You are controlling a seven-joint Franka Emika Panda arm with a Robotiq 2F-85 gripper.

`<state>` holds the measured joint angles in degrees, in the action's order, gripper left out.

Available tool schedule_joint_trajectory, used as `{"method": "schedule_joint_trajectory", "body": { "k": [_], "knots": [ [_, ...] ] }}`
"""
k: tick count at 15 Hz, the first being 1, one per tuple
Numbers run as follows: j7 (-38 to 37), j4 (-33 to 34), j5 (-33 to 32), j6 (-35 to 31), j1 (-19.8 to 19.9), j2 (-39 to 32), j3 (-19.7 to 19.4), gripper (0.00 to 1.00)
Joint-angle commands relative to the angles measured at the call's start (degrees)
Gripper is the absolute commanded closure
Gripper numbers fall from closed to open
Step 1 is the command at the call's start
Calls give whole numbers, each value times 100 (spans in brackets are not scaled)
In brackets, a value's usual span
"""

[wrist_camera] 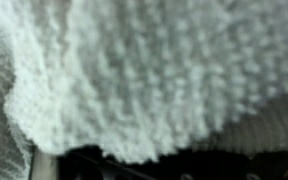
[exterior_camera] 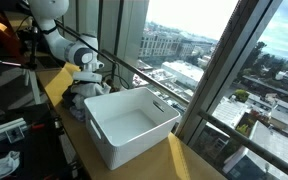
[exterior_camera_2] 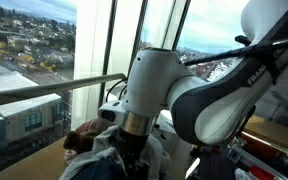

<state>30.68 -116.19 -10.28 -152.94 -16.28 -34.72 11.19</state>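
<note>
A heap of cloths lies on the wooden table by the window, next to a white plastic bin. My gripper points down into the heap, its fingertips sunk in the fabric in both exterior views. From the opposite side the gripper is low in the pale cloths, beside a reddish-brown piece. A fluffy white towel fills the wrist view, very close and blurred. Grey ribbed fabric shows at its side. The jaws stand open, and nothing can be seen held.
The bin is empty and stands along the window side of the table. A metal rail and glass panes run right behind the heap. Cables and equipment crowd the table's other side.
</note>
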Motion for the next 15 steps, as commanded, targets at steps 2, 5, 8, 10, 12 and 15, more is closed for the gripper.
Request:
{"method": "schedule_joint_trajectory", "body": {
  "k": [2, 5, 8, 10, 12, 15],
  "knots": [
    [-300, 69, -504, -29, 278, -301, -211, 26],
    [-195, -41, -358, 95, 606, 11, -55, 47],
    [-56, -228, -145, 189, 1003, 567, 139, 70],
    [175, -491, 240, 205, 1449, 1177, 453, 85],
    [449, -639, 684, 150, 1781, 1599, 717, 98],
    [1182, -843, 1652, 231, 2176, 2383, 1022, 99]
  ]
}}
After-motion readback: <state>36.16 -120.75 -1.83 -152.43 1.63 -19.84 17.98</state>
